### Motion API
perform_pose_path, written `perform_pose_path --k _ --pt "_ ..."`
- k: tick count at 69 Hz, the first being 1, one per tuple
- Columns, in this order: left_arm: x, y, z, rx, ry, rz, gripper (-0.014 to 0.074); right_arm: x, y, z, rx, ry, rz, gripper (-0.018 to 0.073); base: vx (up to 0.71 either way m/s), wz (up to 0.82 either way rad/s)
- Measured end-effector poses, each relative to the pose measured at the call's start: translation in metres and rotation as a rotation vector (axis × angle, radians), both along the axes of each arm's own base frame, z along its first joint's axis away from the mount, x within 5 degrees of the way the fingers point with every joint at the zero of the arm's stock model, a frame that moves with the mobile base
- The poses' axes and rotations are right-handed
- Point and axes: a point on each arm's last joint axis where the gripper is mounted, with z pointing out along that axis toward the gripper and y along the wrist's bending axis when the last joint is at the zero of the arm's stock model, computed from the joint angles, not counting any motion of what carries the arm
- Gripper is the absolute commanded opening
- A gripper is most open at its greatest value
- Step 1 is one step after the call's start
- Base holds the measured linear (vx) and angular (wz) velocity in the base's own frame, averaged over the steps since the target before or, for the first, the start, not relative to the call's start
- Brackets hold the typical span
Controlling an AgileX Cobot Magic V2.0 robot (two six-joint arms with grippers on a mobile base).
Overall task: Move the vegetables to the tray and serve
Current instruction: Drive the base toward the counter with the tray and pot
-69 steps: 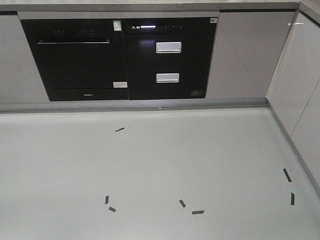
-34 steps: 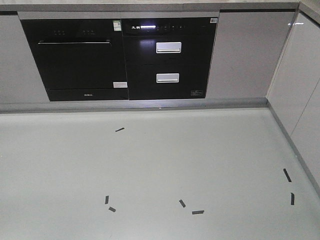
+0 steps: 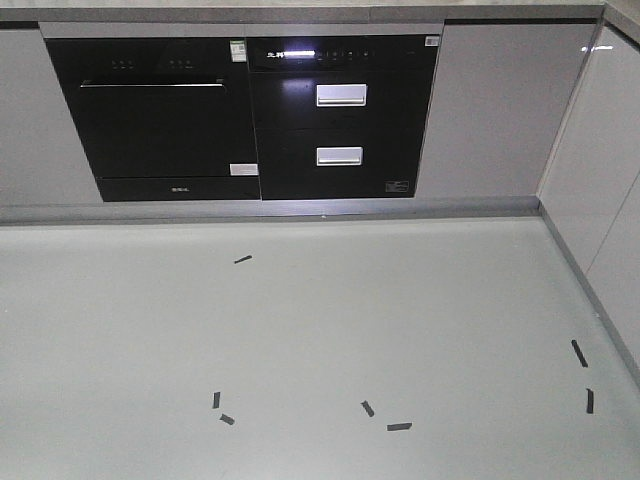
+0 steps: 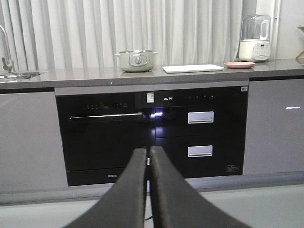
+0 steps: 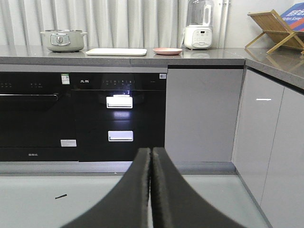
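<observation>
The left gripper (image 4: 148,150) and right gripper (image 5: 151,150) both have their jaws pressed together, gripping nothing. They hang a little above counter height, well apart from the counter (image 4: 85,74). There the tray (image 4: 193,68) lies flat between a lidded pot (image 4: 137,61) and the plate (image 4: 239,64). From this low angle, what these 3 hold cannot be told.

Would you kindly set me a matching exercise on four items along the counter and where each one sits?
Things:
1. pot
2. tray
3. plate
4. blender

Places:
A. between tray and blender
B. leftmost of the four
C. rightmost of the four
D. between pot and plate

Pairs: 1-B, 2-D, 3-A, 4-C
</observation>
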Motion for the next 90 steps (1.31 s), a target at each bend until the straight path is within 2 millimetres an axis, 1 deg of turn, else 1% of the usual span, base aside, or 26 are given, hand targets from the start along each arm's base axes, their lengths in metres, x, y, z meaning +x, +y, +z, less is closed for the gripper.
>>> perform_pose_path --k 45,90 --pt "0.0 0.0 0.0 0.0 0.0 0.0 -0.0006 0.0 0.0 0.0 0.0 0.0 0.0 -0.0004 0.06 0.08" --pt "0.0 0.0 0.0 0.0 0.0 0.0 -0.0006 0.0 0.0 0.0 0.0 0.0 0.0 -0.0004 0.17 -0.03"
